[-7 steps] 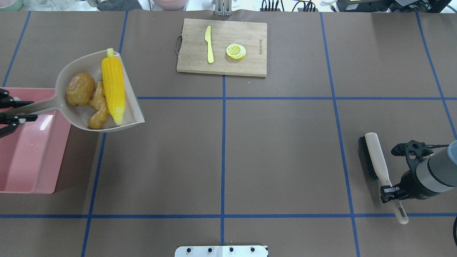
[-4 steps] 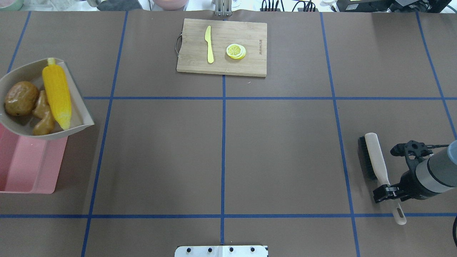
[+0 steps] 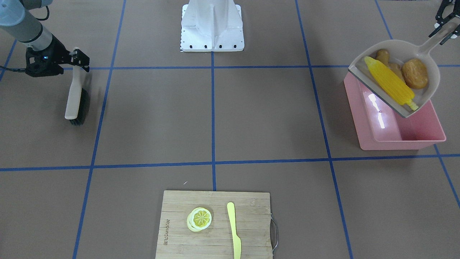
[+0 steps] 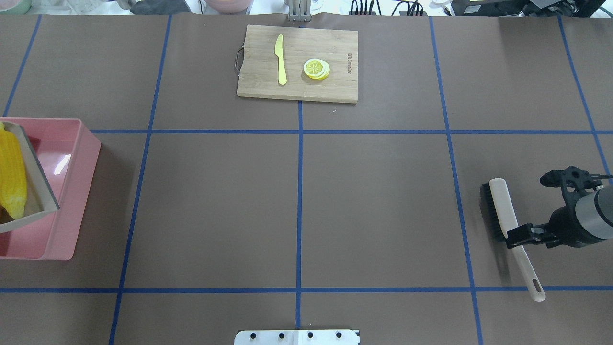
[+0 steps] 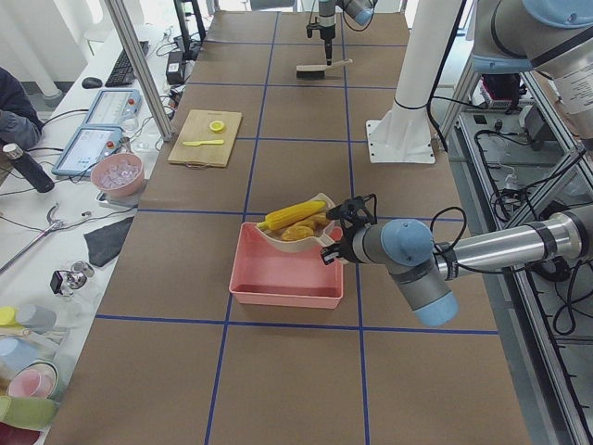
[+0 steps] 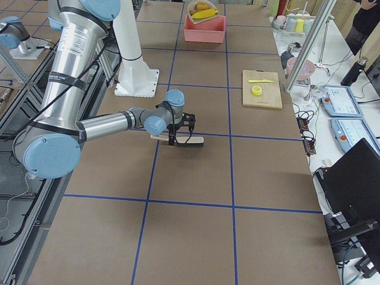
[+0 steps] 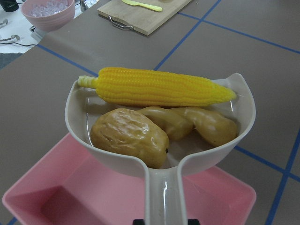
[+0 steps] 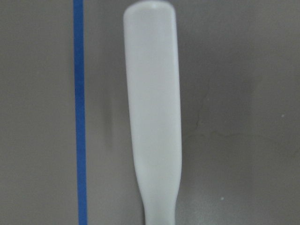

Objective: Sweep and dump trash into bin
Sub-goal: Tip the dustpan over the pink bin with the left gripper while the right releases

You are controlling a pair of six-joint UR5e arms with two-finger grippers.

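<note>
We see left gripper (image 3: 445,33) clamped on handle of beige plastic dustpan (image 3: 433,82). Pan is held above large pink rectangular plastic tub (image 3: 395,142), open lip over tub interior. All 3 trash pieces sit in pan, none in tub: yellow corn cob (image 3: 390,86) along lip, knobbly tan ginger root (image 3: 394,68) and glossy brown potato (image 3: 415,73) behind it. Right gripper (image 4: 516,237) is open above pale handle of black-bristled brush (image 4: 503,201) lying on brown table (image 4: 373,191). Its fingers do not press handle.

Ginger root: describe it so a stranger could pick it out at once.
Find the pink bin at the robot's left end of the table; a beige dustpan is held over it. Inside, the ginger root lies between the yellow corn cob and the brown potato: the knobbly, tan, branching piece.
</note>
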